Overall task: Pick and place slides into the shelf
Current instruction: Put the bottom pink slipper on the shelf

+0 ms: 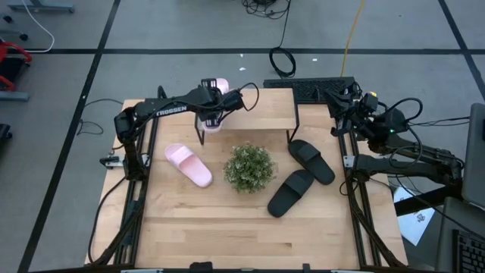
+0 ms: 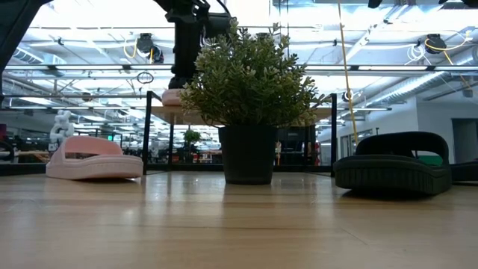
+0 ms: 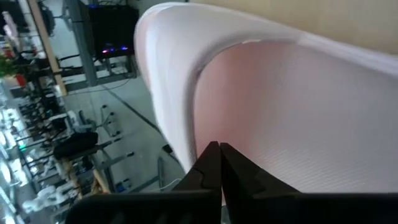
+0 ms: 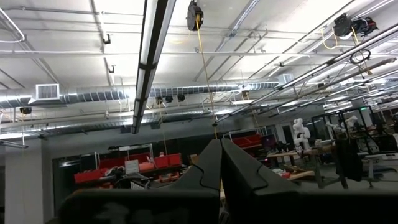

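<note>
One light pink slide (image 1: 220, 85) lies on the left end of the shelf (image 1: 261, 106), overhanging its edge; it fills the left wrist view (image 3: 280, 106) and shows in the low view (image 2: 173, 96). My left gripper (image 1: 214, 106) is shut and stands over this slide, its tips (image 3: 217, 149) right at the pink surface. The other pink slide (image 1: 188, 164) lies sole down on the table at the left. Two black slides (image 1: 311, 161) (image 1: 290, 192) lie on the table at the right. My right gripper (image 4: 219, 146) is shut and empty, pointing up, at the table's far right (image 1: 356, 102). My left gripper's shut fingertips (image 3: 211, 155) stand against the pink slide's strap (image 3: 261, 124), coming from above. Nothing shows between the fingers. Whether the tips touch the slide, I cannot tell. The slide rests on the shelf's top.
A potted plant (image 1: 248, 167) stands mid-table in front of the shelf, between the pink slide and the black slides. A keyboard (image 1: 311, 87) lies behind the shelf. There is free tabletop along the near edge (image 1: 250, 235).
</note>
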`<state>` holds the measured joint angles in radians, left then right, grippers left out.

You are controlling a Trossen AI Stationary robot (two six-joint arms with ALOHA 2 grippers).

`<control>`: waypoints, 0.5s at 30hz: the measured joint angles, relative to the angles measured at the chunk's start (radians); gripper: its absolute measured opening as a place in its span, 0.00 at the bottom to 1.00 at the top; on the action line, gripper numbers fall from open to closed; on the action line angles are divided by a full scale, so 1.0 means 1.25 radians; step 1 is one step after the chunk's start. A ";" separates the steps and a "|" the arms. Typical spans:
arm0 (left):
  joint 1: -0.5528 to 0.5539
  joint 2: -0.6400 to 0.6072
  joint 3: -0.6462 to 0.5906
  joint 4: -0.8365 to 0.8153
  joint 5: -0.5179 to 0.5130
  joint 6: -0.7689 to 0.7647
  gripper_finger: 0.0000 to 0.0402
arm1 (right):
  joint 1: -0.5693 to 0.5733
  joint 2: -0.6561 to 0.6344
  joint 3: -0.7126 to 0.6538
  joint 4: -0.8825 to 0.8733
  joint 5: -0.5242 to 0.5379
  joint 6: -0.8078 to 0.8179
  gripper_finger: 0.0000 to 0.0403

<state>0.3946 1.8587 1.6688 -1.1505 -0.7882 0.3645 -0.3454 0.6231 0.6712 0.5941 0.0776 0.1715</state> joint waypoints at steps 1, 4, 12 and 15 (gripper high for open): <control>0.000 0.000 0.000 -0.001 -0.003 0.000 0.00 | 0.000 0.000 0.000 0.000 0.000 0.000 0.00; 0.000 0.000 0.000 -0.004 -0.001 0.000 0.00 | 0.000 0.000 0.000 0.000 0.000 0.000 0.00; -0.020 0.000 0.000 -0.010 -0.018 -0.002 0.00 | 0.000 0.000 0.000 0.000 0.000 0.000 0.00; -0.026 0.000 0.000 -0.018 -0.021 -0.007 0.00 | 0.000 0.000 0.000 0.000 0.000 0.000 0.00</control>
<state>0.3619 1.8587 1.6688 -1.1727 -0.8143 0.3553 -0.3454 0.6231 0.6712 0.5941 0.0776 0.1715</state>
